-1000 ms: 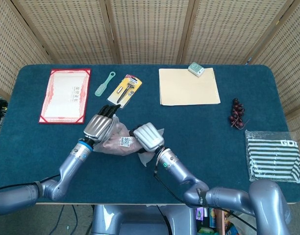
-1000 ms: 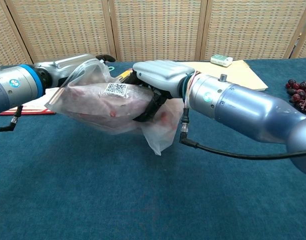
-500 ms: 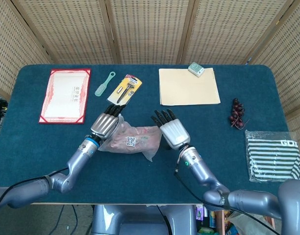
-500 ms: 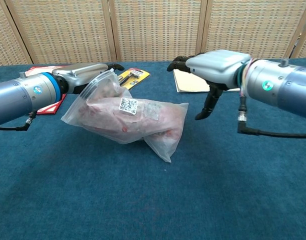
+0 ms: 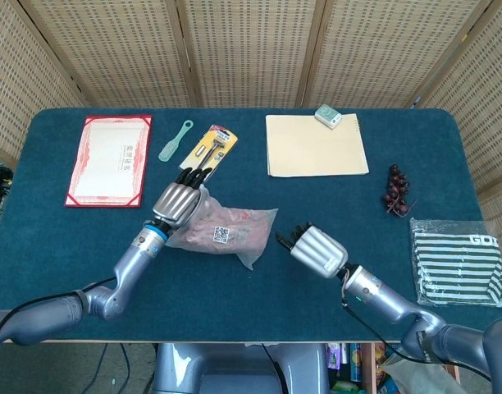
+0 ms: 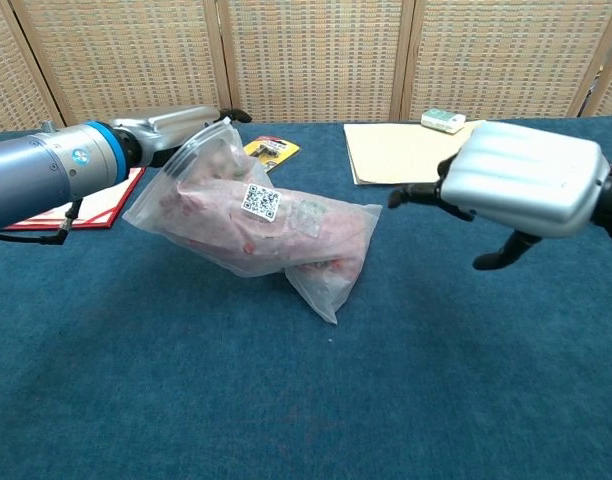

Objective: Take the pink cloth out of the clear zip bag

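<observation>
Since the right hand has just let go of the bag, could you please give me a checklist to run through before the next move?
1. Left hand holds the clear zip bag at its top edge: ok.
2. Right hand free, fingers apart: ok.
3. Right hand clear of the bag: ok.
4. Pink cloth fully inside the bag: ok.
5. Zip seal open: cannot tell.
6. Bag's lower end rests on the table: ok.
</observation>
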You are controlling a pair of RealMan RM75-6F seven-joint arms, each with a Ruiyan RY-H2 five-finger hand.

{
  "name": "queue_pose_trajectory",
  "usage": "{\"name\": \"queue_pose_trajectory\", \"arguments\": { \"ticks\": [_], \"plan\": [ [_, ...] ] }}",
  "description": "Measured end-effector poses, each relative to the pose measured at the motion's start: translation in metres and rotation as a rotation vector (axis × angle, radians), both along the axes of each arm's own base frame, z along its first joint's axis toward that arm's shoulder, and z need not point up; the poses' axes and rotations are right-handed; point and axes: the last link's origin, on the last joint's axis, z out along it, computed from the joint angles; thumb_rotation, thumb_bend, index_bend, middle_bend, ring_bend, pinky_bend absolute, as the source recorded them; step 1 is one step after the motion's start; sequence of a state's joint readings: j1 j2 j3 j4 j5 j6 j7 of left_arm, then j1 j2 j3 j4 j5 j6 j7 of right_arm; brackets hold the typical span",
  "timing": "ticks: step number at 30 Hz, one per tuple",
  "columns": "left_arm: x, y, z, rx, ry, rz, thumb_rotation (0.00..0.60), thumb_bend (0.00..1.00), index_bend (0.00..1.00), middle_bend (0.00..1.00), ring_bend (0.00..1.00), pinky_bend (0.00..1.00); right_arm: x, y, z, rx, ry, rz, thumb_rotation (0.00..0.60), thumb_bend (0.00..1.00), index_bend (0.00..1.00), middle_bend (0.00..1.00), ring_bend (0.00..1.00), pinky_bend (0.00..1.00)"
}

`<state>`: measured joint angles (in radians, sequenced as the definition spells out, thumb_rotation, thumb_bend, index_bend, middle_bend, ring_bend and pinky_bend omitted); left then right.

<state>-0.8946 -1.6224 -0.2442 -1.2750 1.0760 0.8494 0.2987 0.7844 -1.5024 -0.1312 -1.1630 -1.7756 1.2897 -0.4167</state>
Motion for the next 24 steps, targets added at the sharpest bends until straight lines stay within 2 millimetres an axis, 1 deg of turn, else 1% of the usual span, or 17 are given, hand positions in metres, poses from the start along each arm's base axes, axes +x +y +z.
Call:
{"name": "queue_pose_trajectory", "arguments": {
  "ticks": [2,4,6,9,12,15,18,24],
  "plan": [
    [0.002,0.000,0.000,0.004,0.008,-0.005,0.600,0.47,0.68,0.00,0.00,0.00,-0.007,0.004,-0.003,0.013,0.052,0.091,0.600,0.10,0.25,0.68,0.61,0.81],
    [0.003,0.000,0.001,0.014,0.025,-0.012,0.600,0.47,0.68,0.00,0.00,0.00,-0.009,0.007,-0.013,0.038,0.113,0.197,0.600,0.11,0.25,0.69,0.62,0.81],
    [0.004,-0.001,0.002,0.021,0.036,-0.013,0.600,0.47,0.68,0.00,0.00,0.00,-0.004,0.009,-0.027,0.061,0.146,0.273,0.600,0.11,0.26,0.69,0.62,0.81],
    [0.005,-0.002,0.003,0.025,0.037,-0.009,0.600,0.47,0.68,0.00,0.00,0.00,0.009,0.006,-0.045,0.080,0.169,0.331,0.600,0.11,0.27,0.70,0.62,0.82],
    [0.005,-0.002,0.004,0.027,0.043,-0.010,0.600,0.47,0.68,0.00,0.00,0.00,0.021,0.003,-0.059,0.088,0.193,0.361,0.600,0.12,0.27,0.71,0.62,0.82],
    [0.006,-0.004,0.004,0.026,0.046,-0.013,0.600,0.47,0.68,0.00,0.00,0.00,0.030,0.000,-0.068,0.088,0.198,0.374,0.600,0.12,0.27,0.71,0.63,0.82],
    [0.007,-0.005,0.004,0.023,0.046,-0.015,0.600,0.47,0.68,0.00,0.00,0.00,0.036,-0.002,-0.072,0.084,0.200,0.382,0.600,0.13,0.27,0.71,0.63,0.82],
    [0.007,-0.005,0.003,0.018,0.041,-0.010,0.600,0.47,0.68,0.00,0.00,0.00,0.039,-0.007,-0.079,0.072,0.218,0.371,0.600,0.13,0.27,0.71,0.63,0.82]
  ]
}}
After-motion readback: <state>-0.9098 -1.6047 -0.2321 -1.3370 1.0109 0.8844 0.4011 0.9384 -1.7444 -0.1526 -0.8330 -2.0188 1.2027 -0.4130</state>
